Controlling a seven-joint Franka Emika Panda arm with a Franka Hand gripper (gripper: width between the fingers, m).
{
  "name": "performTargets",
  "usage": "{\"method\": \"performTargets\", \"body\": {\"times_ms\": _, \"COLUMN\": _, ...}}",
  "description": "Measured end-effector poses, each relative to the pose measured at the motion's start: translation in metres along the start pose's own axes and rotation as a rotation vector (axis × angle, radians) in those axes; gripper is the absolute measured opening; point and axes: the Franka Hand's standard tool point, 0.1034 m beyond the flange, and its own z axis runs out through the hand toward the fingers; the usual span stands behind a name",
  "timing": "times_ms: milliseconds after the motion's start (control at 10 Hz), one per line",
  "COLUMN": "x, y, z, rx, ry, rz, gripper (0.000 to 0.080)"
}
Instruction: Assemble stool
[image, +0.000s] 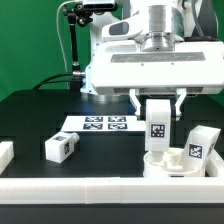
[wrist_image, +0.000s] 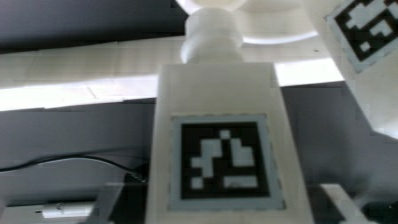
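My gripper (image: 159, 104) is shut on a white stool leg (image: 158, 126) with a black-and-white tag, held upright. The leg's lower end is over the round white seat (image: 170, 166) near the front of the exterior view's right. I cannot tell whether it touches the seat. A second leg (image: 197, 147) stands on the seat's right side. A third leg (image: 60, 147) lies loose on the black table to the left. In the wrist view the held leg (wrist_image: 221, 110) fills the middle between the fingers (wrist_image: 121, 200), and its narrow tip points at the seat (wrist_image: 285, 35).
The marker board (image: 101, 124) lies flat behind the seat, toward the middle. A long white border rail (image: 90, 187) runs along the front edge, and a short rail piece (image: 5, 155) sits at the left. A black stand with a cable (image: 72, 40) rises at the back.
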Motion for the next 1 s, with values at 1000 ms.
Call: {"method": "performTargets", "body": {"times_ms": 1000, "x": -0.0093, "y": -0.0038, "z": 0.0037, "rx": -0.002, "ry": -0.008, "rz": -0.001, "gripper": 0.0338}}
